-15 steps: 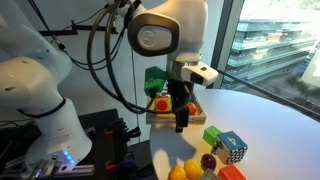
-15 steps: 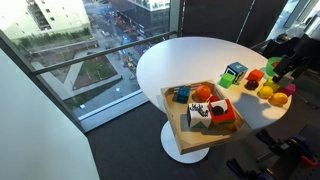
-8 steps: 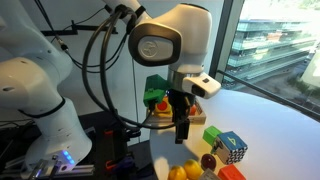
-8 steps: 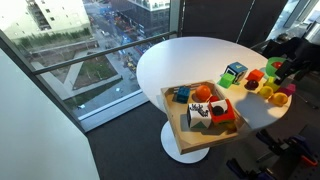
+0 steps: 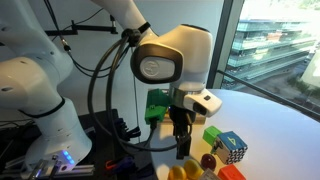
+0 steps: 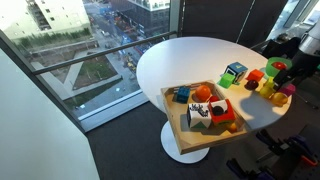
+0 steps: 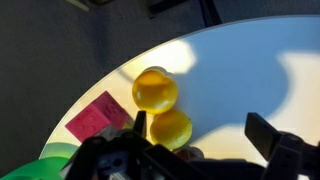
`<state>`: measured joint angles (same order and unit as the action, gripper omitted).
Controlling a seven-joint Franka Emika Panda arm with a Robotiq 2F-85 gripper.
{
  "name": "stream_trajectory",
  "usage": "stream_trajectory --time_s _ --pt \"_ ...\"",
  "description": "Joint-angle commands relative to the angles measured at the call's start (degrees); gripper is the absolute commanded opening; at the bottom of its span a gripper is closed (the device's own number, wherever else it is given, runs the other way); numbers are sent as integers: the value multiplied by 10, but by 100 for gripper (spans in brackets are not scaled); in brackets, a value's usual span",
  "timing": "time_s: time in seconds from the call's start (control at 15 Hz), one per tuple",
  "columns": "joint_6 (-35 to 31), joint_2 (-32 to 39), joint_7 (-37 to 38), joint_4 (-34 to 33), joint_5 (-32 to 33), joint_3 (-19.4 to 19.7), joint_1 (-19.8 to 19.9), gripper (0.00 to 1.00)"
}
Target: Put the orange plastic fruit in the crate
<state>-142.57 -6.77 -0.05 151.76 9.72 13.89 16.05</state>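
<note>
Looking at an exterior view, we see the gripper [image 5: 181, 150] hanging fingers-down just above the orange plastic fruit [image 5: 178, 172], a small smooth round ball of yellowish orange colour at the table edge; from here we cannot tell the jaw opening. In an exterior view, the crate [image 6: 176, 118] with light wooden sides holds several toys, and the orange plastic fruit [image 6: 277, 97] lies outside it, well apart, beside a yellow fruit [image 6: 265, 88]. In the wrist view the jaws stand wide open and hold nothing, and the orange plastic fruit [image 7: 170, 128] lies on the white table [image 7: 250, 70], touching the yellow fruit [image 7: 155, 90].
</note>
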Motion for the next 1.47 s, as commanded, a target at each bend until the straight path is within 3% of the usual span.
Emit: stream_trajectory --time_s 0.0,1.13,1.27,1.4 --pt "-33 25 14 6 35 9 12 100" --pt "-175 127 -5 17 31 47 11 100" --pt "-183 134 -5 16 32 49 9 74" --pt "-189 140 -1 14 34 51 7 58"
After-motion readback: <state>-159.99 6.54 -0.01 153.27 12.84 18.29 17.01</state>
